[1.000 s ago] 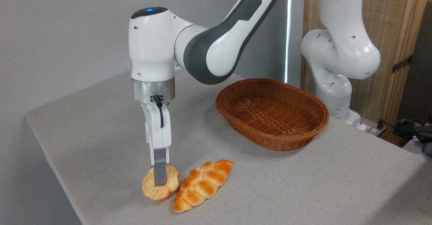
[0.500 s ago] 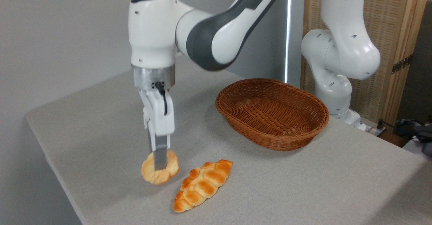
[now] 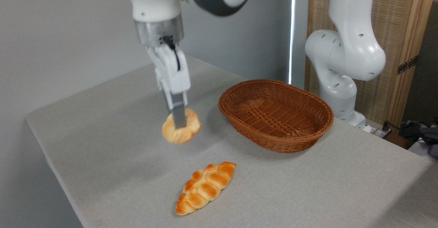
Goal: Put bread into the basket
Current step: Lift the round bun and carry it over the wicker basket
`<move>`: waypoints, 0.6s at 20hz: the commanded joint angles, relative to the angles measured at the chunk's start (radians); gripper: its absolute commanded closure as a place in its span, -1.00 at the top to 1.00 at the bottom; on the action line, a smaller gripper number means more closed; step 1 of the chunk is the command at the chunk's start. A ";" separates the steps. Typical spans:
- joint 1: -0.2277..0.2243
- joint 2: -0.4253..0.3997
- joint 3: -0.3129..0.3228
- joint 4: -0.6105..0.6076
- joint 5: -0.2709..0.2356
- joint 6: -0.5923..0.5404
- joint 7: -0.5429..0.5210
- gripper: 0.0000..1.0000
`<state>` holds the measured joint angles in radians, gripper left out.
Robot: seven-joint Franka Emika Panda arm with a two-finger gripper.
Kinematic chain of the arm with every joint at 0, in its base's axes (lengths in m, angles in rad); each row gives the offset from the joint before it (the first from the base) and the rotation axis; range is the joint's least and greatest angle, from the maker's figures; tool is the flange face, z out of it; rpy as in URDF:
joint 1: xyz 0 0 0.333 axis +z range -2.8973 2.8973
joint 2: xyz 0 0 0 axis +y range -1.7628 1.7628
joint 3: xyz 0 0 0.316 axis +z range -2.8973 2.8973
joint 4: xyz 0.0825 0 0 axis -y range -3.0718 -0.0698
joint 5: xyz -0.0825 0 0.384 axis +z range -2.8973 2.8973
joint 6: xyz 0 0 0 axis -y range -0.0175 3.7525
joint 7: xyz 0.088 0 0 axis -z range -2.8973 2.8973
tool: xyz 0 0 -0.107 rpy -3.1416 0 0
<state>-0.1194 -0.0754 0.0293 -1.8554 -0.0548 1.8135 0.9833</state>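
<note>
The arm is reaching down from the top edge of the view, its wrist tilting slightly so the gripper (image 3: 179, 120) is slanting down toward the basket (image 3: 275, 114). The fingers are clamping the bread (image 3: 181, 126), one grey finger (image 3: 178, 113) lying across the bun's near face. The bread is hanging in the air, clear of the table (image 3: 102, 125), to the left of the basket and apart from its rim. A braided loaf (image 3: 206, 187) is lying on the cloth in front of the basket, well below the bun. Open tabletop is stretching between the bun and the basket's near rim, and the basket's hollow is standing open.
</note>
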 commanded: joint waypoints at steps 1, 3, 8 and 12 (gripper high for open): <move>-0.003 -0.105 0.006 -0.060 -0.020 -0.092 0.017 -0.57; -0.008 -0.141 -0.003 -0.105 -0.022 -0.092 0.015 -0.56; -0.048 -0.306 -0.014 -0.275 -0.022 -0.095 0.015 -0.51; -0.080 -0.418 -0.055 -0.401 -0.022 -0.143 0.011 -0.50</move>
<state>-0.1677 -0.3627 -0.0114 -2.1235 -0.0569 1.7017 0.9833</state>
